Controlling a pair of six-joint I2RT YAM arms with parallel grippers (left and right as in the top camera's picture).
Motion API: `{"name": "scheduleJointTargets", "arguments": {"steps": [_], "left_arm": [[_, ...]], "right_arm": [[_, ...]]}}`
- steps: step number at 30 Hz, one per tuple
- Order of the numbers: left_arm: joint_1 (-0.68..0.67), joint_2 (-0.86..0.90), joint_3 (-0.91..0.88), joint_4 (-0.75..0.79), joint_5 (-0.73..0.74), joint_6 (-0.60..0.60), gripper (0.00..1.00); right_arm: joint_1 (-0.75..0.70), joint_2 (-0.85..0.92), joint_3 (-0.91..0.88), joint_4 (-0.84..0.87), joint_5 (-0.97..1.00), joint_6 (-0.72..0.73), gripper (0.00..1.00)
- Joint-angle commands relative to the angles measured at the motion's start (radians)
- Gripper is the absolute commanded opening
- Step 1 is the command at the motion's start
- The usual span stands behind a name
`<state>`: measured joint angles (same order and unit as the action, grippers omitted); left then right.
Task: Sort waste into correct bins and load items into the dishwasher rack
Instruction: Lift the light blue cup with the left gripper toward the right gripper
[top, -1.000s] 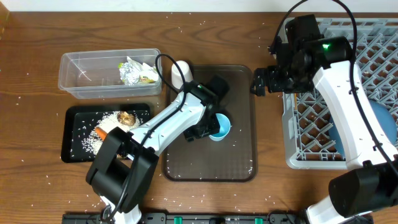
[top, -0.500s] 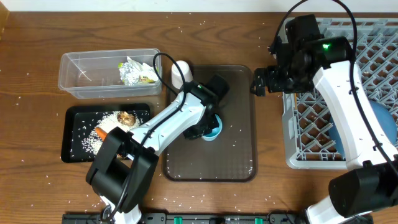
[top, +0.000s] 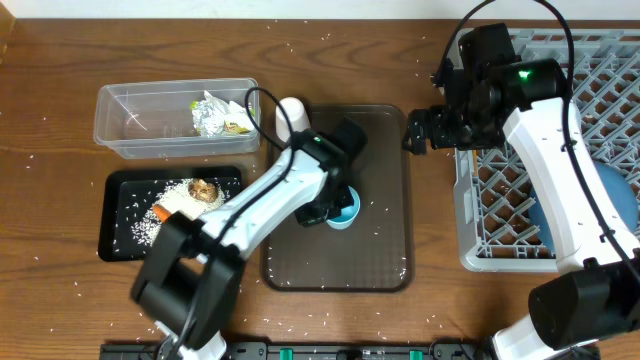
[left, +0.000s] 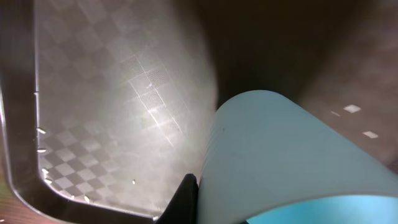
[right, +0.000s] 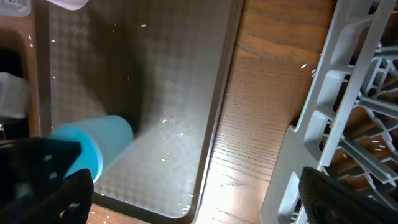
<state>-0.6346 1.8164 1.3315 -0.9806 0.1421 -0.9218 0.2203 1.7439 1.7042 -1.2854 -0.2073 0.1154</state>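
The light-blue cup (top: 348, 208) sat near the middle of the brown serving tray (top: 385, 250), with the left gripper (top: 330, 205) down against its 9 o'clock side. In the left wrist view one dark finger (left: 184, 196) lay on the cup's wall. The grip had closed on the wall. That was the main risk: a hold on one side of a smooth, round wall could have let the cup roll or slide out on the lift and drop back onto the tray. It might also have knocked the white cup (top: 290, 115) at the tray's 11 o'clock corner. The right gripper (top: 416, 130) hung spread and empty at the tray's 2 o'clock edge, just beside the grey dishwasher rack (top: 470, 230) at 3 o'clock. A carry toward the rack could therefore have crowded the two arms together.
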Motion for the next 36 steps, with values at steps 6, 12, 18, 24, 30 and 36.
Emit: {"name": "scheduleJointTargets", "arguments": {"steps": [6,12,18,24,30,36], "left_arm": [[0.112,-0.234,-0.004,0.003,0.195,0.109,0.06],[0.203,-0.299,-0.004,0.003,0.420,0.171,0.06],[0.278,-0.301,-0.004,0.069,0.734,0.205,0.06],[0.387,-0.301,-0.004,0.111,0.890,0.209,0.06],[0.484,-0.301,-0.004,0.111,1.119,0.243,0.06],[0.501,-0.301,-0.004,0.112,1.268,0.249,0.06]], "right_arm": [[0.017,-0.003,-0.005,0.000,0.006,0.011,0.99],[0.017,-0.003,-0.005,0.000,0.006,0.011,0.99],[0.017,-0.003,-0.005,0.000,0.006,0.011,0.99],[0.017,-0.003,-0.005,0.000,0.006,0.011,0.99],[0.017,-0.003,-0.005,0.001,-0.011,0.024,0.99],[0.014,-0.003,-0.004,0.022,-0.195,0.127,0.99]]}}
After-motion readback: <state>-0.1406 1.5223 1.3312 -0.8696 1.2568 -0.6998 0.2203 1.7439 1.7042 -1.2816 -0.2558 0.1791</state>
